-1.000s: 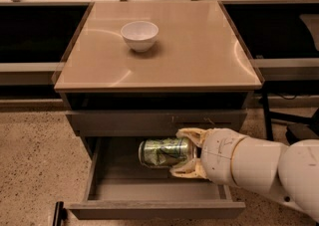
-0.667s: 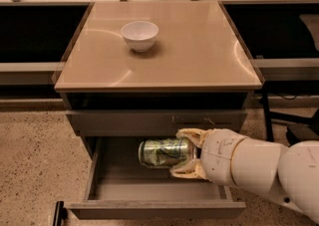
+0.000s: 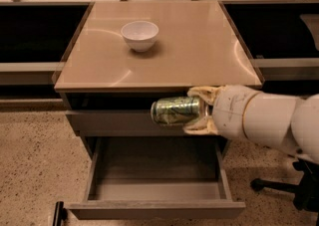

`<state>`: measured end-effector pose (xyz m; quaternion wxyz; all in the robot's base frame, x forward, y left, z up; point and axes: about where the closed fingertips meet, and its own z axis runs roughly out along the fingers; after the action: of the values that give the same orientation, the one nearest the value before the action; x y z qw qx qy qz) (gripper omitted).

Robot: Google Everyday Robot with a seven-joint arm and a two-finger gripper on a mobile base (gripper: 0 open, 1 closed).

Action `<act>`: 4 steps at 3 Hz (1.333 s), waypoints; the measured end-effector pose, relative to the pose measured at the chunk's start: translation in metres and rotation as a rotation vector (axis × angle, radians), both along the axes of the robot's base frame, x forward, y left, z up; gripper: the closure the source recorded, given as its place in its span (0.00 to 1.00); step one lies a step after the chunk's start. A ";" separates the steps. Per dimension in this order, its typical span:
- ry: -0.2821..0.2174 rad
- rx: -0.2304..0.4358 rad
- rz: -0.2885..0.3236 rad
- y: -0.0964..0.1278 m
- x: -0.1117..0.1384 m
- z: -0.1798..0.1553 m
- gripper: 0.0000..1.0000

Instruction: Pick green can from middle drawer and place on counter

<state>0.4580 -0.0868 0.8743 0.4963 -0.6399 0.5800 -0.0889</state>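
My gripper [image 3: 198, 110] comes in from the right on a thick white arm and is shut on the green can [image 3: 175, 111]. The can lies sideways, held in the air in front of the cabinet, just below the counter's front edge and above the open middle drawer [image 3: 154, 190]. The drawer is pulled out and its dark floor shows nothing in it. The beige counter [image 3: 199, 46] lies just behind and above the can.
A white bowl [image 3: 140, 35] stands on the counter at the back left. Dark recesses flank the cabinet on both sides. A black chair base [image 3: 279, 185] stands on the speckled floor at the lower right. Clutter lines the back ledge.
My gripper has lifted the green can up out of the drawer, from inside it to just below the counter's front edge.
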 end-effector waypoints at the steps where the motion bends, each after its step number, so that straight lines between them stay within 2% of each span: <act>1: -0.100 -0.023 0.025 -0.004 0.049 0.040 1.00; 2: -0.098 -0.023 0.023 -0.005 0.048 0.039 1.00; 3: -0.112 -0.034 0.017 -0.006 0.063 0.043 1.00; 4: -0.145 -0.055 0.016 -0.013 0.098 0.053 1.00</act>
<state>0.5558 -0.0995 0.9275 0.5201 -0.6497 0.5346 -0.1468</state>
